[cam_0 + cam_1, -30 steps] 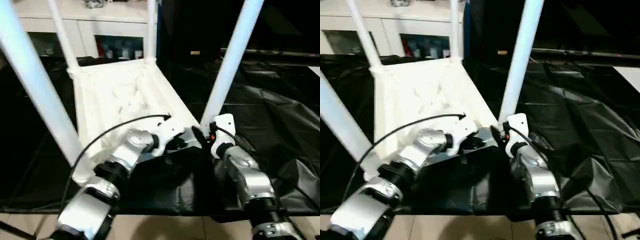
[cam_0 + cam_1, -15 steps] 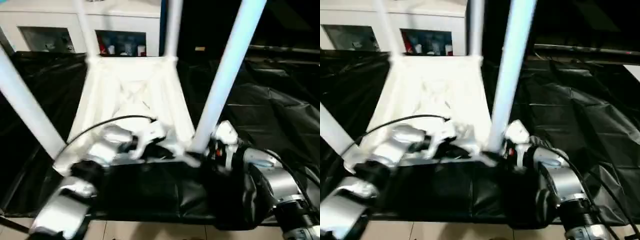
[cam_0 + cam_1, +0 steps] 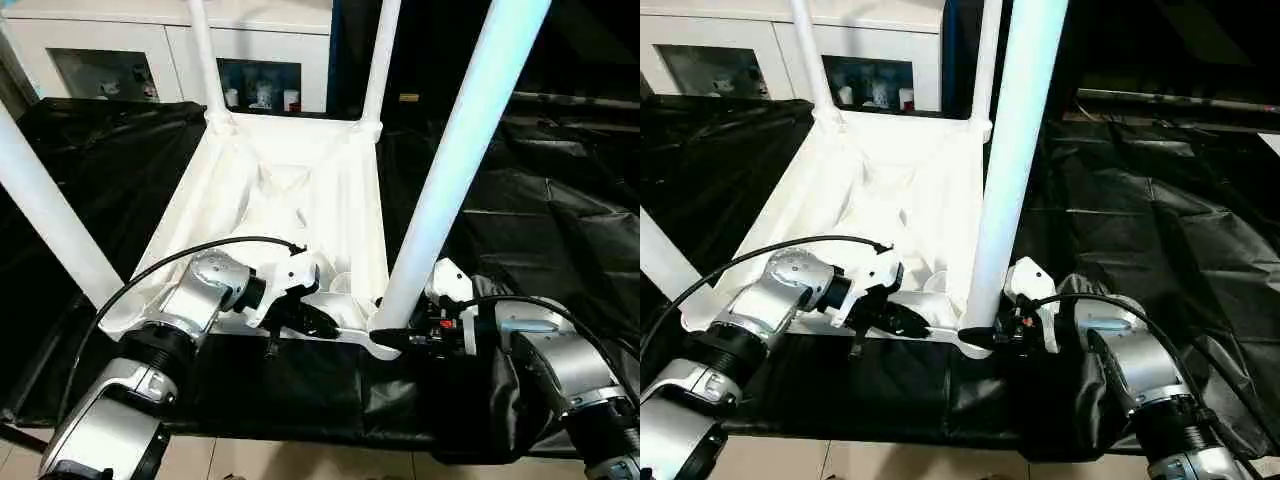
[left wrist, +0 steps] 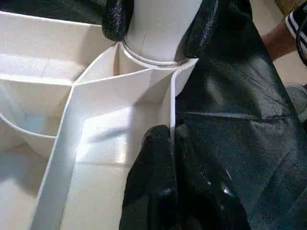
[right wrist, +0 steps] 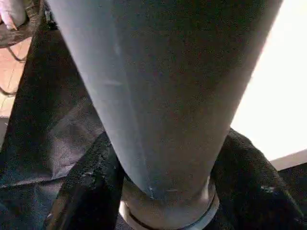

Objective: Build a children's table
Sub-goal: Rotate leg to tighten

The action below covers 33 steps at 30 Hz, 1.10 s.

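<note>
The children's table (image 3: 365,200) lies upside down on black cloth, a white top with ribs showing and its legs standing up. My left gripper (image 3: 320,322) is shut on the near rim wall (image 4: 169,120), close to the near right corner socket. My right gripper (image 3: 395,338) is shut around the base of the near right leg (image 3: 455,170), just above the socket. Its black fingers (image 5: 86,187) press the leg (image 5: 163,96) from both sides, and they also show in the left wrist view on the leg (image 4: 158,24). The near left leg (image 3: 50,220) rises at the left.
Crumpled black cloth (image 3: 520,220) covers the work surface, and its front edge drops to a tiled floor (image 3: 250,465). A white cabinet (image 3: 150,50) with glass doors stands behind the table. Two far legs (image 3: 203,60) rise at the back corners. Part of a person (image 4: 280,40) shows beside the cloth.
The table has turned on the cloth, so its far end shifted right. Both grippers stay at the table's near right corner. The right fingers have drawn in closer on the leg.
</note>
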Motion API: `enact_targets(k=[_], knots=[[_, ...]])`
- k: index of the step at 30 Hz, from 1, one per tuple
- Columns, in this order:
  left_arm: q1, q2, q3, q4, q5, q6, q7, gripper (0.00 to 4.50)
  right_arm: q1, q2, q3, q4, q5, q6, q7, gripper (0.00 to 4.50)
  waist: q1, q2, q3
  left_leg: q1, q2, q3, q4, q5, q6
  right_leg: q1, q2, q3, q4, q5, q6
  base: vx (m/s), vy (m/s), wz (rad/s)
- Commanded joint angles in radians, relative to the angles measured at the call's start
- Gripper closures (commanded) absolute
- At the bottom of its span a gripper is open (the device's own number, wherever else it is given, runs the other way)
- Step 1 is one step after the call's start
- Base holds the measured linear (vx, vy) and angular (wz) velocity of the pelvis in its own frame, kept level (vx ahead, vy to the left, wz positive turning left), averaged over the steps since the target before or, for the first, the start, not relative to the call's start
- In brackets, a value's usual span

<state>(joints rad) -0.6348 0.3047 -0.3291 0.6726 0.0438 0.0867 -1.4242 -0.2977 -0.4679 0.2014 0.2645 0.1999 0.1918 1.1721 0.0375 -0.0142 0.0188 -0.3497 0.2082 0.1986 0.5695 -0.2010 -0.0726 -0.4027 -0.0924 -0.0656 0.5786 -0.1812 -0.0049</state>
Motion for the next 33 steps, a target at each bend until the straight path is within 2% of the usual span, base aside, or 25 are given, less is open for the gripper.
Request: enact_targets(k=[1,5,7,8,9,10,11,13,14,16,19,21,24,26,27,30,31,32,33], knots=[[0.027,-0.008,-0.054,0.010,0.019,0.012,-0.041,4.50,0.000,0.002,-0.008,-0.003,0.022,0.029,0.013,2.25,0.002,-0.005,-0.037,0.000,0.029,-0.005,-0.058,-0.159,0.091,0.053,-0.045,0.037,-0.048,-0.096,-0.263,0.000,0.000,0.00],[0.015,-0.031,-0.039,0.034,0.030,-0.007,0.037,4.50,0.011,0.024,-0.006,0.011,0.025,0.035,-0.014,2.35,0.000,-0.008,-0.036,0.001,0.029,-0.006,-0.059,-0.173,0.083,0.052,-0.046,0.038,-0.052,-0.133,-0.252,0.000,0.000,0.00],[-0.025,-0.085,0.003,0.115,0.052,-0.017,0.239,4.50,-0.017,0.094,-0.016,0.144,-0.026,-0.013,-0.150,2.37,-0.003,-0.008,-0.036,0.001,0.028,-0.005,-0.058,-0.190,0.080,0.045,-0.046,0.039,-0.055,-0.158,-0.248,0.000,0.000,0.00],[-0.047,-0.118,0.017,0.158,0.072,-0.018,0.360,4.50,-0.050,0.149,-0.031,0.264,-0.068,-0.053,-0.282,2.38,-0.009,-0.009,-0.029,0.006,0.026,-0.009,-0.062,-0.249,0.044,0.039,-0.050,0.037,-0.070,-0.267,-0.233,0.000,0.000,0.00],[-0.053,-0.130,0.021,0.170,0.077,-0.017,0.396,4.50,-0.062,0.169,-0.037,0.302,-0.082,-0.066,-0.332,2.38,-0.016,-0.009,-0.028,0.004,0.022,-0.010,-0.063,-0.268,0.027,0.037,-0.049,0.035,-0.072,-0.323,-0.217,-0.064,0.002,-0.01],[-0.057,-0.141,0.023,0.179,0.082,-0.014,0.425,4.50,-0.072,0.187,-0.043,0.338,-0.095,-0.078,-0.381,2.40,-0.021,-0.011,-0.025,0.005,0.019,-0.018,-0.068,-0.305,0.003,0.039,-0.051,0.030,-0.084,-0.444,-0.167,-0.080,0.010,-0.09],[-0.058,-0.165,0.025,0.182,0.083,-0.004,0.460,4.50,-0.074,0.213,-0.055,0.361,-0.102,-0.079,-0.447,2.43,-0.030,-0.013,-0.026,0.001,0.019,-0.023,-0.071,-0.319,0.001,0.043,-0.050,0.027,-0.092,-0.495,-0.131,-0.080,0.010,-0.09],[-0.054,-0.210,0.024,0.178,0.083,0.017,0.501,4.50,-0.068,0.255,-0.074,0.371,-0.110,-0.078,-0.552,2.46,-0.036,-0.012,-0.024,0.005,0.019,-0.023,-0.071,-0.339,0.003,0.033,-0.049,0.029,-0.099,-0.512,-0.117,-0.029,0.009,-0.03],[-0.048,-0.232,0.015,0.173,0.089,0.026,0.515,4.50,-0.061,0.277,-0.088,0.367,-0.105,-0.070,-0.594,2.47,-0.040,-0.004,-0.025,0.008,0.018,-0.025,-0.072,-0.364,0.009,0.030,-0.046,0.028,-0.103,-0.528,-0.107,0.000,0.000,0.00],[-0.045,-0.243,0.008,0.172,0.093,0.028,0.521,4.50,-0.057,0.289,-0.097,0.363,-0.101,-0.065,-0.615,2.48,-0.041,-0.012,-0.024,0.012,0.016,-0.024,-0.070,-0.392,0.018,0.023,-0.044,0.026,-0.111,-0.555,-0.095,0.000,0.000,0.00],[-0.039,-0.317,-0.028,0.187,0.115,0.019,0.548,4.50,-0.065,0.375,-0.120,0.354,-0.135,-0.066,-0.776,2.48,-0.043,-0.009,-0.023,0.008,0.015,-0.028,-0.073,-0.402,0.016,0.020,-0.045,0.024,-0.116,-0.588,-0.074,0.000,0.000,0.00],[-0.043,-0.332,-0.033,0.199,0.120,0.011,0.559,4.50,-0.076,0.398,-0.112,0.361,-0.142,-0.082,-0.799,2.48,-0.051,-0.007,-0.022,0.009,0.014,-0.033,-0.074,-0.429,0.008,0.018,-0.044,0.019,-0.119,-0.612,-0.062,0.000,0.000,0.00],[-0.049,-0.324,-0.043,0.202,0.132,0.005,0.557,4.50,-0.077,0.412,-0.106,0.324,-0.127,-0.081,-0.787,2.48,-0.057,-0.003,-0.029,0.008,0.018,-0.036,-0.079,-0.432,0.013,0.023,-0.046,0.020,-0.117,-0.549,-0.080,0.000,0.000,0.00],[-0.047,-0.297,-0.054,0.193,0.135,-0.002,0.511,4.50,-0.067,0.400,-0.118,0.270,-0.085,-0.048,-0.725,1.81,-0.061,-0.004,-0.029,0.002,0.019,-0.034,-0.082,-0.427,0.022,0.027,-0.042,0.024,-0.109,-0.474,-0.107,0.000,0.000,0.00],[-0.045,-0.289,-0.057,0.189,0.135,-0.002,0.496,4.50,-0.064,0.394,-0.118,0.256,-0.078,-0.040,-0.709,1.81,-0.059,-0.004,-0.029,0.002,0.019,-0.034,-0.082,-0.425,0.025,0.028,-0.042,0.025,-0.109,-0.465,-0.111,0.000,0.000,0.00],[-0.038,-0.249,-0.055,0.174,0.133,-0.013,0.437,4.50,-0.048,0.327,-0.082,0.175,-0.082,-0.016,-0.601,1.54,-0.056,-0.005,-0.033,-0.005,0.023,-0.031,-0.082,-0.376,0.034,0.037,-0.044,0.030,-0.097,-0.376,-0.141,0.000,0.000,0.00],[-0.038,-0.241,-0.054,0.174,0.133,-0.020,0.425,4.50,-0.046,0.311,-0.073,0.161,-0.083,-0.013,-0.574,1.41,-0.055,-0.013,-0.036,-0.005,0.023,-0.029,-0.080,-0.360,0.041,0.039,-0.045,0.030,-0.096,-0.358,-0.147,0.000,0.000,0.00],[-0.038,-0.236,-0.052,0.173,0.131,-0.021,0.417,4.50,-0.043,0.296,-0.064,0.152,-0.085,-0.016,-0.550,1.41,-0.049,-0.008,-0.038,-0.005,0.024,-0.024,-0.075,-0.308,0.057,0.040,-0.048,0.034,-0.087,-0.289,-0.175,0.000,0.000,0.00],[-0.037,-0.228,-0.049,0.171,0.127,-0.021,0.404,4.50,-0.040,0.275,-0.053,0.140,-0.085,-0.022,-0.513,1.41,-0.048,-0.008,-0.039,-0.005,0.025,-0.023,-0.074,-0.294,0.060,0.042,-0.048,0.034,-0.085,-0.269,-0.185,0.055,-0.017,0.04]])
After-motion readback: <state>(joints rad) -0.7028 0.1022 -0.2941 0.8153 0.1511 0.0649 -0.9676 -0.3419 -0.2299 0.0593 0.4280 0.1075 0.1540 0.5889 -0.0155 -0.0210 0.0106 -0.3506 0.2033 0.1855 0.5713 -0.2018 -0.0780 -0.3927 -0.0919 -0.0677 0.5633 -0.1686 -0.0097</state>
